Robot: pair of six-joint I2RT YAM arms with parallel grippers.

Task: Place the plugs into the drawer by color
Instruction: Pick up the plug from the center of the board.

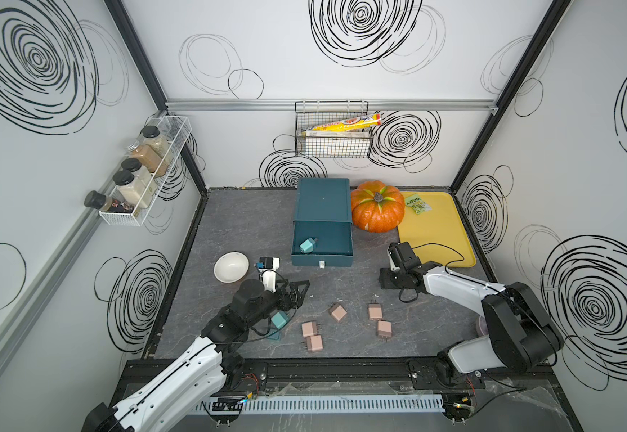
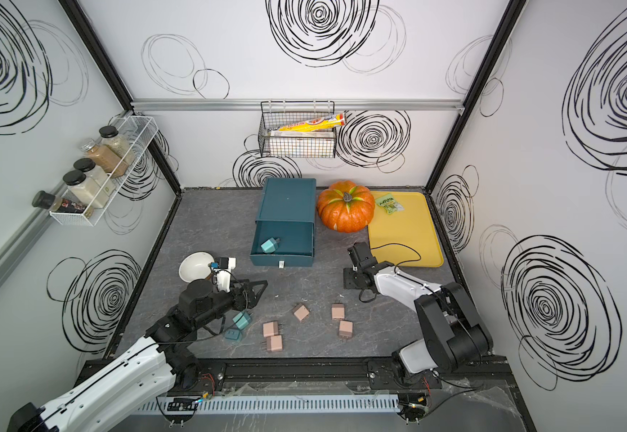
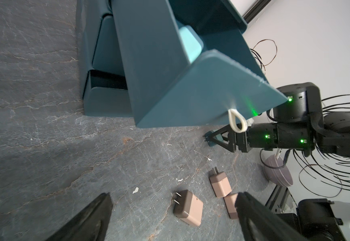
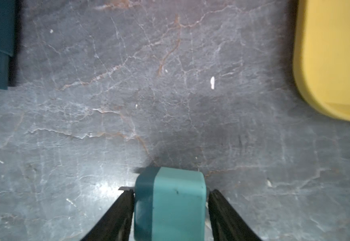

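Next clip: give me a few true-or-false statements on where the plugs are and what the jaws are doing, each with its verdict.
1. A teal plug lies in the open drawer. True.
2. The pink plugs lie on the tray. False: all five are on the table.
3. The left gripper has its jaws shut. False: they stand open and empty.
4. The right gripper has its jaws on a second teal plug. True.
5. The white bowl holds a plug. False: it is empty.
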